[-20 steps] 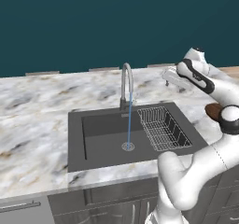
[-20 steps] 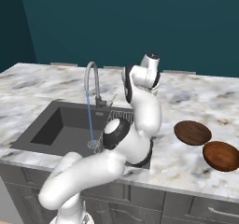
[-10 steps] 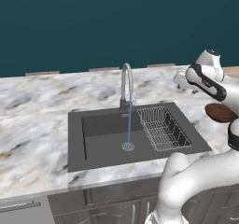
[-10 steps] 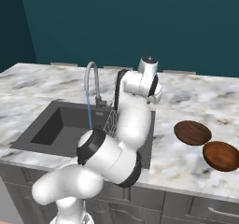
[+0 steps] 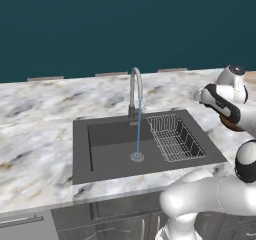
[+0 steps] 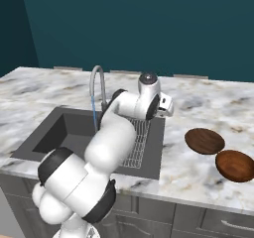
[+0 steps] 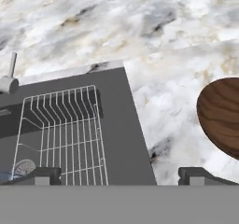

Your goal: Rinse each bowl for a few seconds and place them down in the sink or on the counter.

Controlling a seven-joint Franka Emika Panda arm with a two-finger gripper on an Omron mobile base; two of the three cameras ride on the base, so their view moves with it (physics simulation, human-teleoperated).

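**My tool hung open above the desk, beside the sink**

My tool (image 7: 119, 174) was wide open, its two tips far apart, and it held nothing. It hung in the air over the edge where the sink (image 5: 100, 149) met the desk (image 6: 198, 108). In the right base view my hand (image 6: 163, 105) was up above the right side of the sink.

The two bowls (image 6: 205, 141) were on the desk, to the right of the sink. They were round, flat and brown like wood. They lay just beside each other. One was nearer to the sink, and the other bowl (image 6: 236, 165) was closer to the front edge of the desk. In the hand view, part of one bowl (image 7: 221, 118) showed at the right side.

The sink was dark grey. A wire rack (image 5: 175, 136) sat in its right part. The silver faucet (image 5: 135, 91) curved over the sink, and a thin blue stream of water (image 5: 138, 129) ran straight down to the round drain (image 5: 137, 157).
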